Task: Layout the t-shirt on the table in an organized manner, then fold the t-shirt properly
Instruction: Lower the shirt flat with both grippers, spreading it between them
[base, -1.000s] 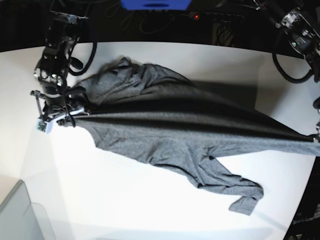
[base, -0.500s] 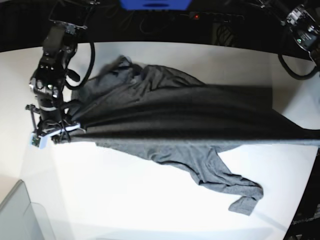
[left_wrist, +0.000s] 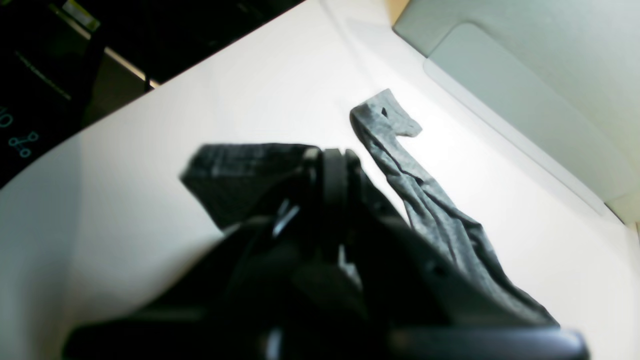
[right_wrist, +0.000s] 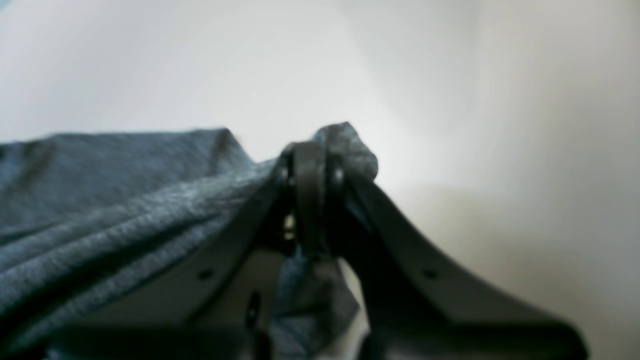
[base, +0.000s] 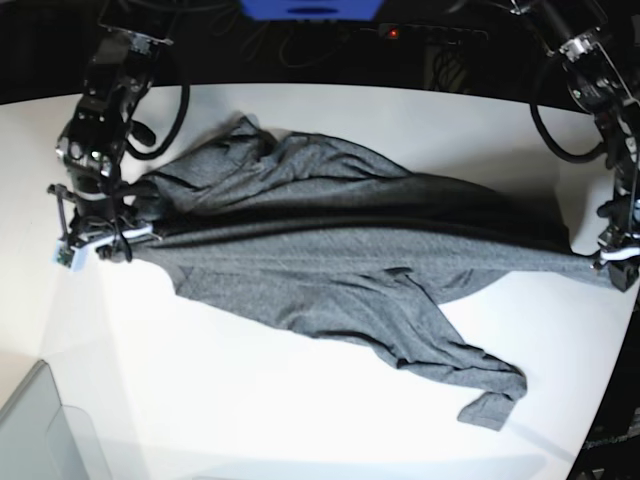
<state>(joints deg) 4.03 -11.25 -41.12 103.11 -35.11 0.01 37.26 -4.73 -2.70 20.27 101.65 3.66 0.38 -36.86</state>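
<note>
The dark heather-grey t-shirt (base: 330, 270) lies stretched sideways across the white table (base: 250, 410), held at both ends. My right gripper (base: 105, 238), on the base view's left, is shut on one end of the cloth; its wrist view shows the jaws (right_wrist: 310, 160) pinching a fold of the t-shirt (right_wrist: 125, 210). My left gripper (base: 610, 258), at the table's right edge, is shut on the other end; its wrist view shows the shut jaws (left_wrist: 332, 160) with cloth bunched behind them. A sleeve (base: 490, 395) trails toward the front right and also shows in the left wrist view (left_wrist: 400, 165).
A translucent grey bin corner (base: 40, 430) sits at the front left and shows in the left wrist view (left_wrist: 525, 75). Dark equipment and cables (base: 400, 35) run behind the table's back edge. The table's curved edge (base: 600, 400) is close to my left gripper.
My left gripper has come back inward from beyond the right edge. The shirt has gone from a taut, raised band to a lower band, still held above the table. My right gripper shifted slightly.
</note>
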